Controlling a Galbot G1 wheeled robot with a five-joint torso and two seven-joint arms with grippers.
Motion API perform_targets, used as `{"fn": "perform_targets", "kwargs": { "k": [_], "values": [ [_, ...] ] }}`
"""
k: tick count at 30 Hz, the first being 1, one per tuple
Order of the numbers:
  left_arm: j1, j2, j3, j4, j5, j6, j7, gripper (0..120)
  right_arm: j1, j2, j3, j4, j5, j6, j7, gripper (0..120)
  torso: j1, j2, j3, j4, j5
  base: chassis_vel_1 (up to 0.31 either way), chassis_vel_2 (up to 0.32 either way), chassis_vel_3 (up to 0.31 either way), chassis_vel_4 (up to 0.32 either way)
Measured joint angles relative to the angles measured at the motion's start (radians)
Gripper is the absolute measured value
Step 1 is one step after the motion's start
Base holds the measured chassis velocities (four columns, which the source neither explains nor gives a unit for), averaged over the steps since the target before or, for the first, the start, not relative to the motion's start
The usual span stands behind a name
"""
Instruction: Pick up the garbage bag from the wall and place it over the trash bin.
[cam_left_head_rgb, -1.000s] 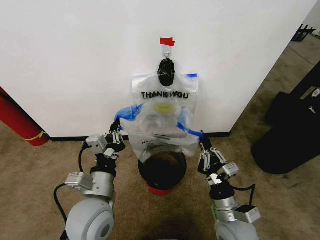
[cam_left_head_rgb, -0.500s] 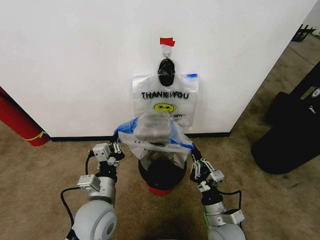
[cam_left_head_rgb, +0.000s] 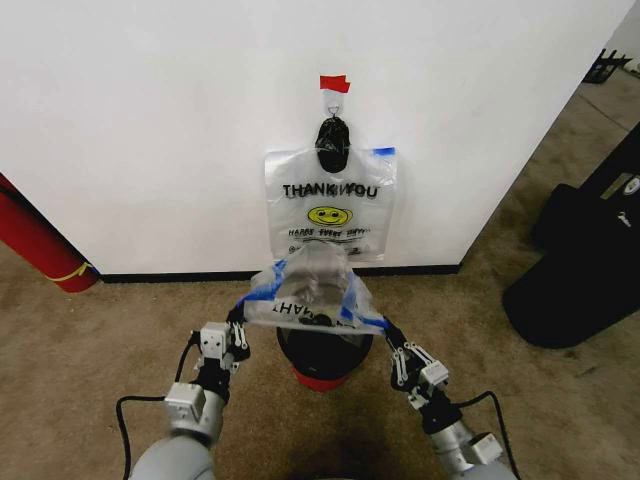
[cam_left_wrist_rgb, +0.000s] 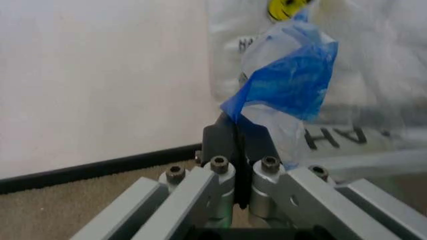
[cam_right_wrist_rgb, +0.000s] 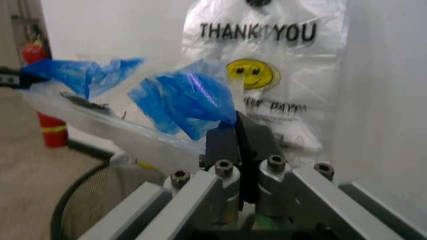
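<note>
White painted wall (cam_left_head_rgb: 150, 120) behind, translucent whitish plastic bag (cam_left_head_rgb: 312, 295) stretched crosswise above round black mesh bin (cam_left_head_rgb: 322, 352), left gripper (cam_left_head_rgb: 236, 322) and right gripper (cam_left_head_rgb: 390, 337) each pinched on blue handle strips.

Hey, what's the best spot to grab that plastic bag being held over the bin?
By its blue handle strips, one from each side. The left gripper and right gripper pinch them there, and that spreads the garbage bag above the trash bin.

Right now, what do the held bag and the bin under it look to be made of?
The garbage bag, pinched between left gripper and right gripper: thin translucent plastic film, glossy and crinkled, with blue handle strips. The trash bin: black, likely wire mesh, judging by the fine grid in the right wrist view, on a red base.
</note>
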Motion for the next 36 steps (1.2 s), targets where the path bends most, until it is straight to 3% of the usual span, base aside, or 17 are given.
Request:
{"fn": "perform_targets", "kwargs": {
  "k": [5, 12, 18, 23, 27, 36],
  "values": [
    [0.054, 0.049, 0.001, 0.010, 0.047, -0.005, -0.012, 0, -0.033, -0.032, 0.007, 0.008, -0.029, 0.008, -0.017, 0, 0.000, 0.000, 0.000, -0.0001, 0.0000, 0.000, 0.000, 0.000, 0.000],
    [0.118, 0.063, 0.000, 0.003, 0.069, -0.010, -0.031, 0, -0.070, -0.038, 0.011, -0.013, -0.097, 0.020, -0.028, 0, 0.000, 0.000, 0.000, 0.0000, 0.0001, 0.000, 0.000, 0.000, 0.000],
    [0.120, 0.048, 0.012, -0.013, 0.071, -0.032, -0.016, 0, -0.064, -0.027, 0.037, -0.039, -0.144, 0.033, -0.030, 0, 0.000, 0.000, 0.000, 0.0000, 0.0000, 0.000, 0.000, 0.000, 0.000],
    [0.090, 0.017, 0.023, -0.014, 0.058, -0.046, 0.008, 0, -0.017, 0.008, 0.047, -0.053, -0.079, 0.033, -0.006, 0, 0.000, 0.000, 0.000, 0.0001, -0.0001, 0.000, 0.000, 0.000, 0.000],
    [0.068, -0.024, 0.048, -0.052, -0.021, -0.052, 0.038, 0, -0.006, 0.036, 0.038, -0.048, 0.055, 0.045, -0.041, 0, 0.000, 0.000, 0.000, 0.0000, 0.0002, 0.000, 0.000, 0.000, 0.000],
    [0.107, -0.017, 0.102, -0.058, -0.158, 0.049, -0.035, 0, -0.052, -0.001, 0.055, -0.115, 0.038, 0.119, -0.175, 0, 0.000, 0.000, 0.000, 0.0000, -0.0002, 0.000, 0.000, 0.000, 0.000]
  ]
}}
